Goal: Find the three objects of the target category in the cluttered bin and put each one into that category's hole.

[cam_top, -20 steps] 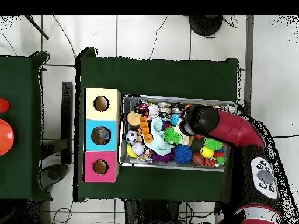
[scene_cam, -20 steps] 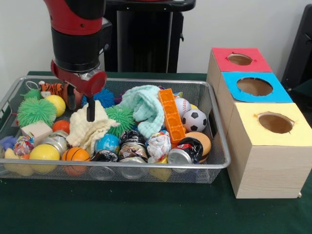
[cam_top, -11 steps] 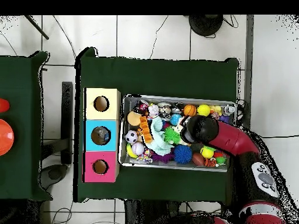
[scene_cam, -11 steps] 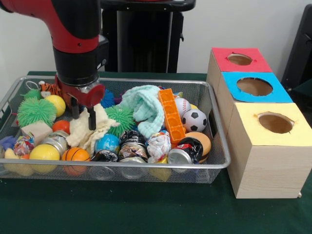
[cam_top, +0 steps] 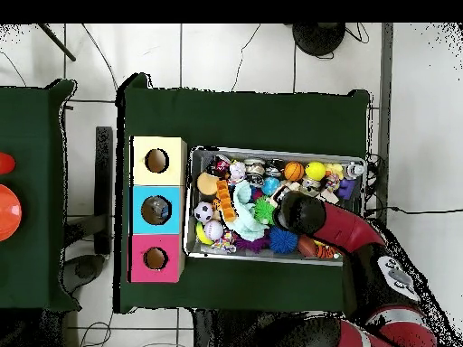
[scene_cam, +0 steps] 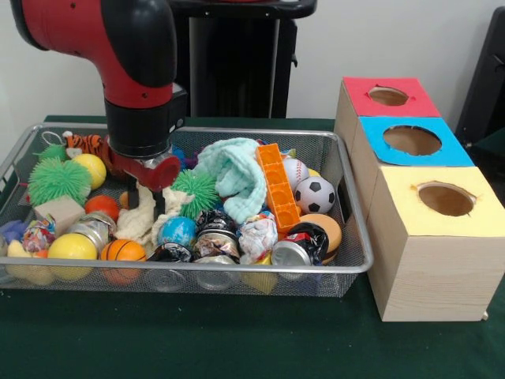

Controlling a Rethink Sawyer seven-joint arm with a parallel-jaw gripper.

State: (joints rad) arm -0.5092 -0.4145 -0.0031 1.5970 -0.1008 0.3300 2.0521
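Gripper (scene_cam: 152, 183) down in wire bin (scene_cam: 351, 264), fingers buried in cream cloth (scene_cam: 144, 217) beside green spiky ball (scene_cam: 195, 189); can't tell if they're clamped or apart

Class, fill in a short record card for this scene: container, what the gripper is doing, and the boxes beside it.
container: wire mesh bin full of balls, jars and cloths
gripper: gripper down on the cream cloth; grasp unclear
beside the cloth: spiky green ball, blue ball
boxes: red box, blue box, yellow box, each with one hole on top
table cover: green cloth
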